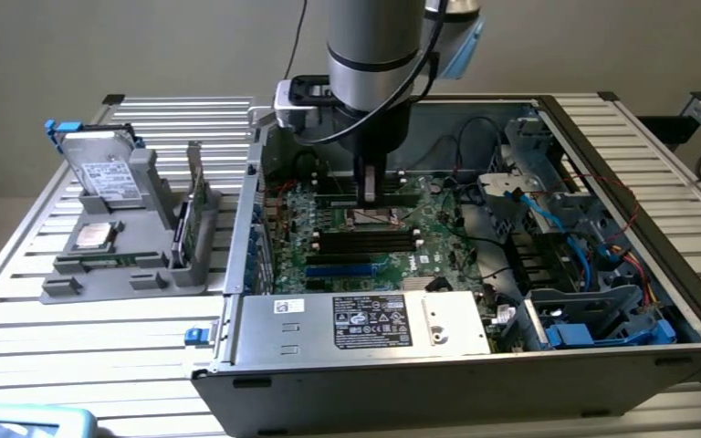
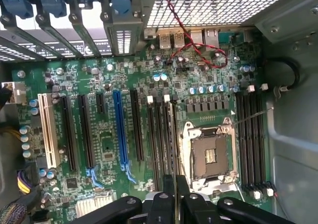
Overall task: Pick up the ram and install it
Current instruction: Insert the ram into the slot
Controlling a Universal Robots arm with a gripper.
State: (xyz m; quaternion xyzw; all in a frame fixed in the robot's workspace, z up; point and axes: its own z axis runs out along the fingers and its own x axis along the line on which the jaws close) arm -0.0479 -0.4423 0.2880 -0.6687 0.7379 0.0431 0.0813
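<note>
two dark fingers [image 2: 167, 191] of the gripper [image 2: 175, 180] are seen side by side in the wrist view. they are slightly parted, with the ram grasped between them. just beyond the fingertips the green motherboard [image 2: 114, 149] is spread out flat. a bank of long black memory slots [image 2: 158, 139] with white end clips is seen there, and beside it the bare silver processor socket [image 2: 208, 154]. further out, a blue expansion slot [image 2: 118, 129], a white one [image 2: 47, 129] and a twisted red and black wire [image 2: 198, 50] can be made out.

in the exterior view the gripper [image 1: 372, 201] is hung from the grey arm [image 1: 375, 55] inside the open computer case [image 1: 448, 383], low over the socket. what lies outside the case is also taken in here. a grey holder [image 1: 83, 283] is set on the slatted table [image 1: 70, 347] at the exterior view's left, well apart from the gripper. another ram [image 1: 183, 235] stick is stood on its long edge in a slot of that holder, untouched. it is seen almost edge-on as a long, thin, dark strip, and its chips and label cannot be made out. beside it in the holder a silver drive with blue clips [image 1: 105, 169] is propped up, and a square silver chip [image 1: 92, 235] is laid flat.
</note>
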